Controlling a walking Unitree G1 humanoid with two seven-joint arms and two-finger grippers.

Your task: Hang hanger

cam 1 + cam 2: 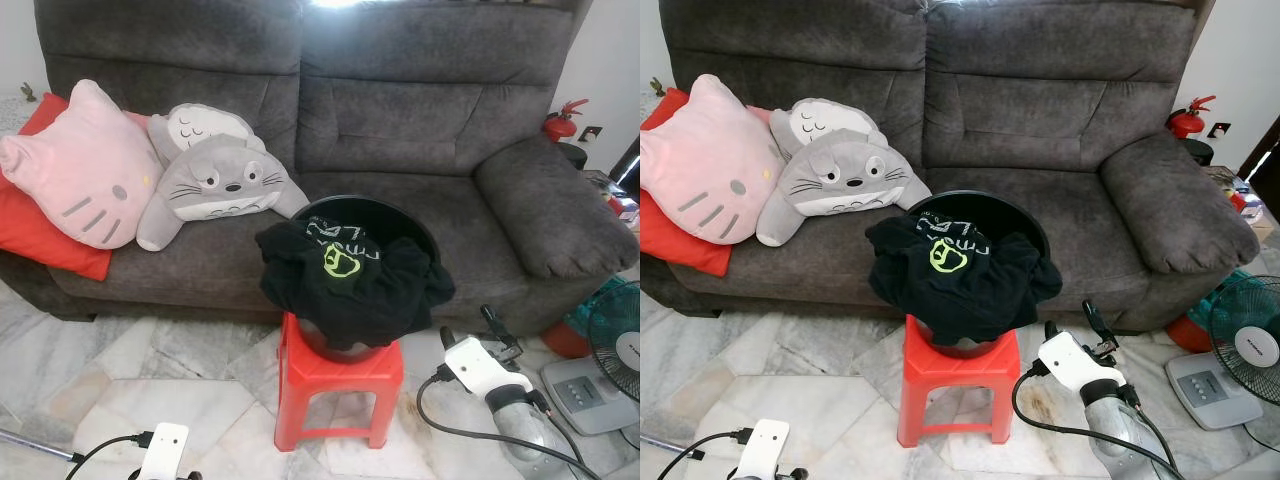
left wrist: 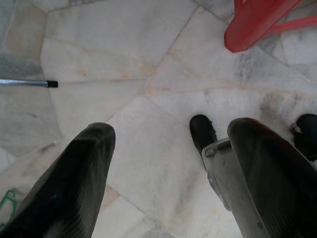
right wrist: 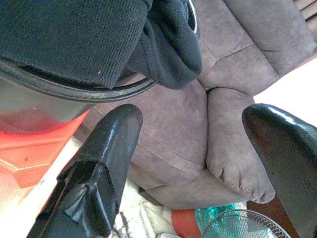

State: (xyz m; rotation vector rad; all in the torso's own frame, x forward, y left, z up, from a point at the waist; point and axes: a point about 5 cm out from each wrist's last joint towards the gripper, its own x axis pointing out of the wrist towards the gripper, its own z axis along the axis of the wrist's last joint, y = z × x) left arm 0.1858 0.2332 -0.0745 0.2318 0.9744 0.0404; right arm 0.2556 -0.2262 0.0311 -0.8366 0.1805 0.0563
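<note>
Sofa (image 1: 400, 110), dark grey fabric, two seats wide, spans the far side of the scene with a padded armrest at right. Floor (image 1: 180, 370), pale marble tiles in irregular shapes, lies in front of it. Cushion (image 1: 45, 235), red, rests at the sofa's left end beneath a pink cat-face pillow (image 1: 75, 165); just right of that leans a grey round-eyed plush pillow (image 1: 215, 185), touching the pink one. Basin (image 1: 400, 215), black and round, sits on a red plastic stool (image 1: 340, 385) near the middle, just in front of the sofa seat. Black garment (image 1: 350, 275) with a yellow-green print is heaped in the basin and spills over its near rim. Fan (image 1: 615, 330), black-framed on a grey base, stands on the floor at far right. Fire extinguisher (image 1: 562, 122), red, stands beyond the sofa's right armrest. Right gripper (image 1: 465, 333) is raised near the stool's right side, close to the basin without touching it; the right wrist view shows its two black fingers (image 3: 111, 144) spread apart with nothing between them, the basin rim and garment just ahead. Left gripper (image 2: 168, 163) hangs low at near left over bare tiles, fingers (image 2: 74, 178) likewise parted and holding nothing. Metal rod (image 2: 27, 83) with a black tip lies on the floor at near left. Green wire shape (image 2: 7, 203), small, at the picture edge in the left wrist view, may be the hanger; this cannot be told for certain.
</note>
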